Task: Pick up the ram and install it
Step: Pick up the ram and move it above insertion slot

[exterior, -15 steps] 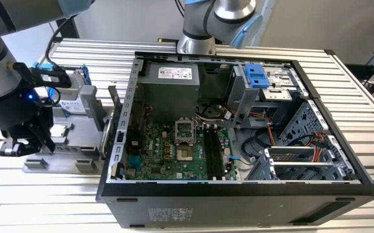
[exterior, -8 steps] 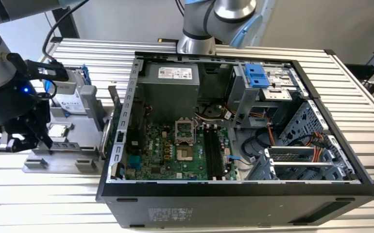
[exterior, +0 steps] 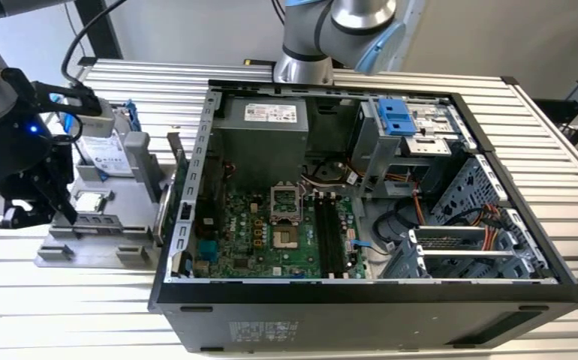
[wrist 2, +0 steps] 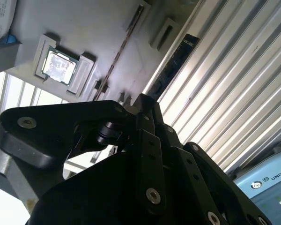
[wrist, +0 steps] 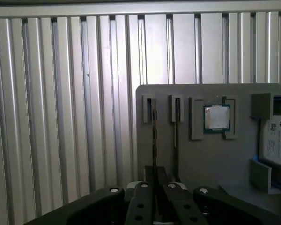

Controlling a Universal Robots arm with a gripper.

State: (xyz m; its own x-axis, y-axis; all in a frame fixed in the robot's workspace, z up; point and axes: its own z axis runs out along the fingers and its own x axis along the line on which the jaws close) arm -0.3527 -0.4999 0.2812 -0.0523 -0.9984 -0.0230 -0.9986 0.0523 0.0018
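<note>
Arm: it comes in at the exterior view's left edge, with the wrist bent down over the grey fixture (exterior: 97, 241). The fixture lies on the slatted bench (exterior: 159, 86), beside the open computer case (exterior: 369, 319).
Gripper: the gripper (wrist: 155, 177) points down at the fixture's strip farthest from the hard drive (exterior: 103, 154).
Grip: in both wrist views the fingers are drawn in to a narrow gap, clenched on the ram's two faces.
Ram: the ram (wrist 2: 175, 63) stands on edge and runs out from between the fingertips, along the slot nearest the fixture's edge. Its dark face and pale label show in the second wrist view. In the first wrist view it is a thin dark line.
Seating: it does not sit in the slot but hangs above it.
Neighbours: a second slot (wrist: 176, 133) lies just beside the ram. The processor (wrist: 217, 117) sits in its pocket between that slot and the hard drive.
Motherboard: the motherboard (exterior: 259, 232) lies inside the case, well apart from the ram.
</note>
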